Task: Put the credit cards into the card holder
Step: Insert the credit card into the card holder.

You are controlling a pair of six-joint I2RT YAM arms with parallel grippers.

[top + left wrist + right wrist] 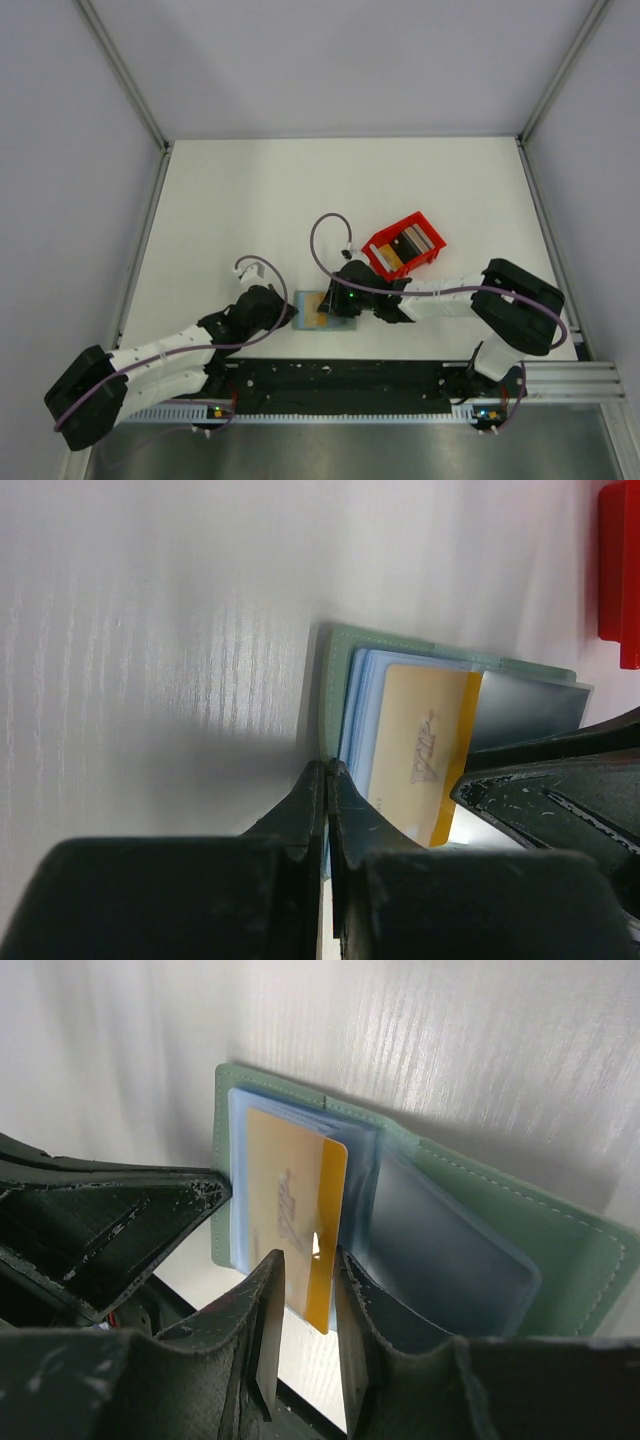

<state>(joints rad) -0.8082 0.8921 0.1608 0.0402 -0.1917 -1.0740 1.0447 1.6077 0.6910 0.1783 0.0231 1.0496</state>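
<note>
The card holder (304,308) lies open on the table, green cover down and pale blue pockets up (540,1250). A tan credit card with an orange edge (285,1200) sits partly inside a left-hand pocket, its orange edge sticking out towards the holder's middle. My right gripper (308,1255) hovers over that edge, jaws a narrow gap apart, the card's orange corner between the fingertips. My left gripper (330,767) is shut, its tips against the holder's left edge (340,650). More credit cards (413,241) lie in the red bin.
The red plastic bin (381,246) stands just behind and to the right of the holder, its corner showing in the left wrist view (620,570). Both arms meet over the holder near the table's front edge. White walls with metal rails enclose the table.
</note>
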